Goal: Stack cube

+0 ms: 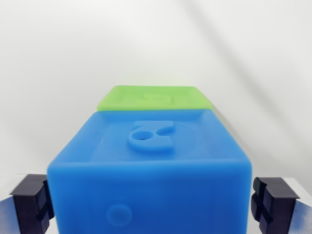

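White worktop, plain backdrop. Claw spread wide, straddling big blue plastic cube, pads not touching. Green plastic cube just beneath. Looks just released, stacking done.

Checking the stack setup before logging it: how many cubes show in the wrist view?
2. The blue cube fills the foreground between the hand's fingers. The green cube sits just beneath it, mostly hidden. Others could be hidden behind the blue one.

Blue cube hides most of green cube; blue cube's near side cut off by frame.
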You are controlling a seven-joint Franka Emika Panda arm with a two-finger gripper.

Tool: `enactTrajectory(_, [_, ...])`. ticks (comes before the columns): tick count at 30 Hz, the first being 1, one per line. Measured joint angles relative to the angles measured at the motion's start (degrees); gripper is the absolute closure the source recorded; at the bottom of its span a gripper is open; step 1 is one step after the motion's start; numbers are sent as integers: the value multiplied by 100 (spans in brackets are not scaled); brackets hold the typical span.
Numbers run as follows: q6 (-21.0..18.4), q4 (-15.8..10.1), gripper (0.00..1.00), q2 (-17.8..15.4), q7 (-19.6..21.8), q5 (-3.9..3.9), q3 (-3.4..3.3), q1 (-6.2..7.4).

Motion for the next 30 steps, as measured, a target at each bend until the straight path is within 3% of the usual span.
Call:
enactTrajectory(14, [-256, -38, 0, -315, 30, -44, -31, 21])
enactTrajectory(30, [-992, -68, 0, -1103, 140, -209, -70, 31])
